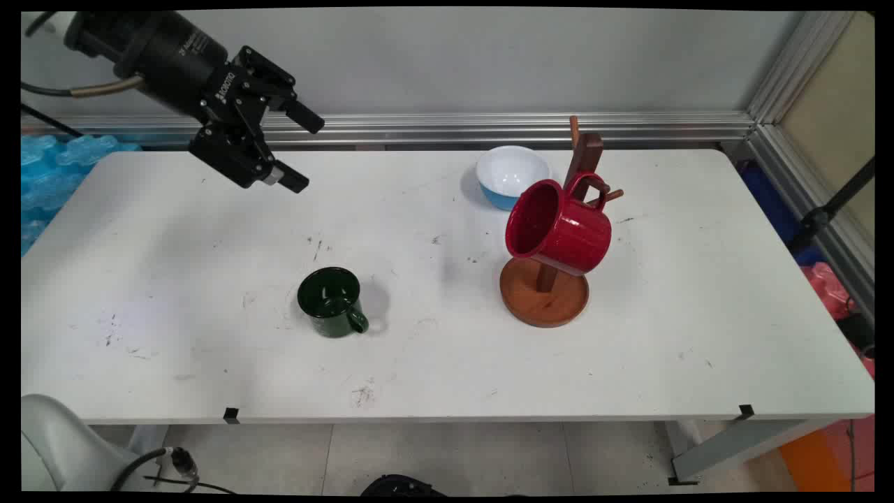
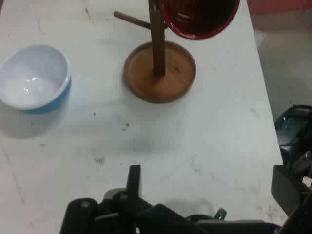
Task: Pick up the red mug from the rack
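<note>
A dark green mug (image 1: 331,302) sits nearest the table's (image 1: 698,335) front; further back a red mug (image 1: 559,227) hangs on the wooden stand (image 1: 544,297) — behind it a blue-and-white bowl (image 1: 512,175). The gripper (image 1: 302,152) hovers high at left — fingers spread, empty.

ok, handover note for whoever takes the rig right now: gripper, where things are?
Gripper: open, empty, raised above the table's far left part.
Green mug: nearest thing, upright on the table, near of the gripper, untouched.
Red mug: hanging by its handle on the wooden mug stand, right of centre.
Blue bowl: white inside, upright behind the stand.
</note>
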### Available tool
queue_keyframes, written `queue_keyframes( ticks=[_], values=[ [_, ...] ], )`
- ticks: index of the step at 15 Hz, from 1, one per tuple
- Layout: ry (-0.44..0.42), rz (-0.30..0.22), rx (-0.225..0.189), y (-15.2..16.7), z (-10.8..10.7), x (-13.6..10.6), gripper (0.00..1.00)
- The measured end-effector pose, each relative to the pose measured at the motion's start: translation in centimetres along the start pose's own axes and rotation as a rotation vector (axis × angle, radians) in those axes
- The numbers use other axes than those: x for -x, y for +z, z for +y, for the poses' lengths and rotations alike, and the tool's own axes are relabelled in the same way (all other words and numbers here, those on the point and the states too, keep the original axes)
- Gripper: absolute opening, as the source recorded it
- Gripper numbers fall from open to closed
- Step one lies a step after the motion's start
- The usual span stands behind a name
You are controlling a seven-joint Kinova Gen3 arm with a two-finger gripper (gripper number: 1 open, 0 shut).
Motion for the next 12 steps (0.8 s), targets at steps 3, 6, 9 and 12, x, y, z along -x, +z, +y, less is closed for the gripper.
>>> queue_keyframes(
  ticks=[3, 6, 9, 12],
  values=[
    [-0.021, 0.024, -0.003, -0.1, -0.1, -0.2, 1.00],
    [-0.039, 0.047, -0.003, -0.2, -0.2, -0.4, 1.00],
    [-0.060, 0.066, -0.002, 0.0, -0.1, -0.7, 1.00],
    [-0.081, 0.080, 0.002, 0.3, 0.0, -1.2, 1.00]
  ],
)
